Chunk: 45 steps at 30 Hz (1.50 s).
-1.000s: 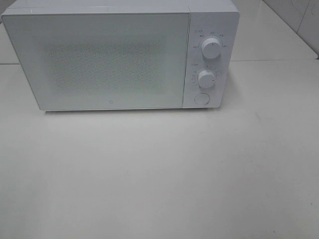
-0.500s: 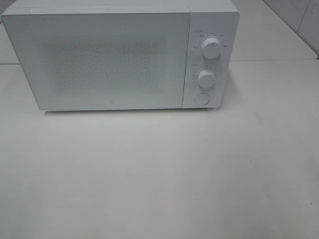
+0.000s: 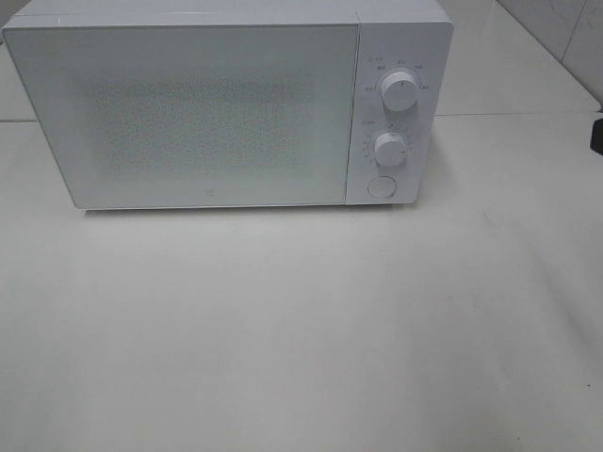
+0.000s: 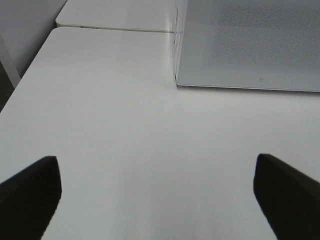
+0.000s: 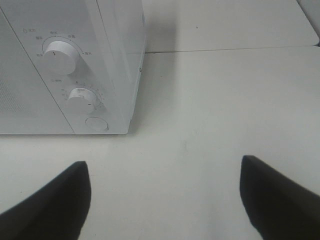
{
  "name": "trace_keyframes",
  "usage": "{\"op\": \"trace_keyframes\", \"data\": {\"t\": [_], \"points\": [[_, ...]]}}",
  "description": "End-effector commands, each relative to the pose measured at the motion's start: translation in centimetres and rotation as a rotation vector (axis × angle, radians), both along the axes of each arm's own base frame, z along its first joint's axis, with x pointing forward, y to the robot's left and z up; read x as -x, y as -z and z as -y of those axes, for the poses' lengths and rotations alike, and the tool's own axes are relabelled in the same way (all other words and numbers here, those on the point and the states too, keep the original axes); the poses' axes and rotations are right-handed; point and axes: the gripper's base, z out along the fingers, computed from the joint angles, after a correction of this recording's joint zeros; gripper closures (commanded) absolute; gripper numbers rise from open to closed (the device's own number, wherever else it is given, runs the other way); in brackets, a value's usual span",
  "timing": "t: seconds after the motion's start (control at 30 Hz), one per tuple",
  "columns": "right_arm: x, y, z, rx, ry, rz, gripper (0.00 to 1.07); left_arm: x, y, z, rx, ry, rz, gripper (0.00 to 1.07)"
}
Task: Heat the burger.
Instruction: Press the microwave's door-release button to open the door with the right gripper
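We cannot find the burger in any view: it is not on the bare worktop (image 3: 301,330), and if it sits inside the microwave (image 3: 396,38) we cannot tell, because the frosted door (image 3: 188,113) filling the upper left of the high view is closed and shows nothing behind it. We judge that a burger will be light, soft and loosely stacked, with a smooth bun and layers that slide over each other. A gentle hold low on its sides, spanning both bun halves, seems safer than a pinch on the dome, which could squash it or lift off the top alone. The left gripper (image 4: 156,165) is wide open, its dark fingers (image 4: 30,195) in the bottom corners of its wrist view with only worktop between them. The right gripper (image 5: 162,165) is open too and holds nothing, its fingers (image 5: 50,200) framing bare worktop. On the panel right of the door we see an upper knob (image 3: 399,92), a lower knob (image 3: 390,149) and a round button (image 3: 381,186) beneath. The closed door is what stands in the way. A small dark shape (image 3: 597,132) at the right edge of the high view is too cut off to name.
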Motion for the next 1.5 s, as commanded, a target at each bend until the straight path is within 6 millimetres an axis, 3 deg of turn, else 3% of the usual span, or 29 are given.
{"op": "trace_keyframes", "data": {"t": [0.03, 0.67, 0.97, 1.1, 1.5], "points": [[-1.6, 0.6, -0.2, -0.006, 0.000, 0.022, 0.31, 0.2, 0.1, 0.1, 0.010, 0.001, 0.021, 0.06], [-7.0, 3.9, -1.2, -0.009, -0.053, 0.157, 0.31, 0.2, 0.1, 0.1, 0.010, 0.001, 0.021, 0.06], [-6.9, 7.4, -0.9, -0.031, 0.006, 0.230, 0.31, 0.2, 0.1, 0.1, 0.010, 0.001, 0.021, 0.06], [-6.8, 7.9, -1.1, -0.020, 0.022, 0.245, 0.31, 0.2, 0.1, 0.1, 0.010, 0.001, 0.021, 0.06], [-6.4, 10.1, -5.6, 0.026, 0.026, 0.273, 0.31, 0.2, 0.1, 0.1, 0.010, 0.001, 0.021, 0.06]]}}
